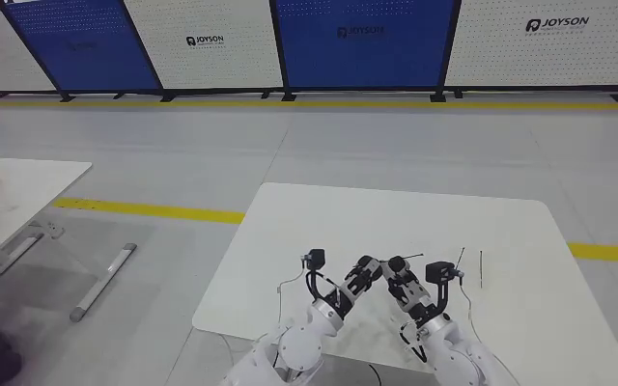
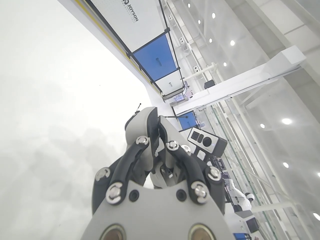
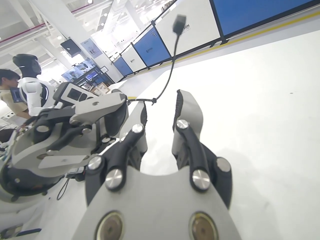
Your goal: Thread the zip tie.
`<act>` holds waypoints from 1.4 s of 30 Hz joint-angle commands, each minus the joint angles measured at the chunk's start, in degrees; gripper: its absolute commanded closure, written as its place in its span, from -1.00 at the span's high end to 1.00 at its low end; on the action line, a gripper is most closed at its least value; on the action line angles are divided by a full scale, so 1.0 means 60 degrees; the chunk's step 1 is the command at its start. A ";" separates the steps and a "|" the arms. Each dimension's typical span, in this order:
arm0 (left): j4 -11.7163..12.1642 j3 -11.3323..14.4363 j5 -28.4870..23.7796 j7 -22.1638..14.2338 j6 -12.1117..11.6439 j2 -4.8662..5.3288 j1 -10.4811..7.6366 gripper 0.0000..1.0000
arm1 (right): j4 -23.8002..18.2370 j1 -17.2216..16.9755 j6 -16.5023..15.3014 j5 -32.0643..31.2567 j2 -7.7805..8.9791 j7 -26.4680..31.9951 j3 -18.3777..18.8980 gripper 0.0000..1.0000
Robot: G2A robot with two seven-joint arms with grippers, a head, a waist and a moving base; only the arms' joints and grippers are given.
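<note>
Left gripper [image 3: 122,108] clenched on the zip tie [image 3: 172,61], both fingers pressed flat together with the black strap pinched at their tips. From that pinch, straight out toward the right gripper [image 3: 161,99], then a sharp bend with a small lump at it, then a long curve up and away. At the far end, the blocky head [image 3: 180,23], standing free well past both sets of fingertips.

Right gripper closing, fingers still partly open. Bend of the strap just beyond the mouth of that gap, close to the finger nearer the left gripper; contact there impossible to judge.

Seen from the left wrist, a short stub of strap poking out one side of the shut fingers and a longer piece out the other.

From above, tips of the two grippers nearly meeting over the near part of the white table [image 1: 502,222]. Farther out, off the right gripper's outer side, two more thin black ties [image 1: 461,259] lying apart from each other on the tabletop.

Well beyond both grippers, past the table's far edge, a yellow floor line [image 1: 290,102] at the foot of a row of blue and white panels [image 1: 367,43].
</note>
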 commanded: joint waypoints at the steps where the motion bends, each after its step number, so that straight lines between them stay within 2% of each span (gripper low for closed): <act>1: 0.0000 0.0007 0.0041 -0.0008 -0.0001 0.0004 0.0017 -1.00 | 0.0006 0.0005 0.0000 0.0010 -0.0006 0.0018 0.0005 -0.52; 4: -0.0002 0.0004 0.0106 -0.0017 0.0011 0.0010 0.0040 -1.00 | 0.0012 0.0010 -0.0010 0.0014 -0.0015 0.0024 0.0011 -0.52; 7: -0.0015 -0.0003 0.0134 -0.0008 0.0022 0.0013 0.0054 -1.00 | 0.0015 0.0010 -0.0013 0.0006 -0.0024 0.0022 0.0016 -0.70; 8: -0.0021 -0.0005 0.0140 -0.0006 0.0021 0.0014 0.0058 -1.00 | 0.0015 0.0011 -0.0011 0.0002 -0.0026 0.0022 0.0019 -0.86; 11: -0.0038 -0.0012 0.0208 0.0009 0.0029 0.0019 0.0067 -1.00 | 0.0009 0.0003 -0.0004 -0.0006 -0.0035 0.0018 0.0027 -1.00; 20: -0.0095 -0.0025 0.0260 0.0040 0.0042 0.0023 0.0096 -1.00 | -0.0042 -0.0079 0.0025 -0.0078 -0.0050 0.0027 0.0049 -1.00; 42: -0.0347 0.0026 0.0311 0.0098 -0.0434 0.0034 0.0252 -1.00 | 0.0155 -0.0067 0.0007 -0.0321 -0.0116 0.0165 -0.0107 -1.00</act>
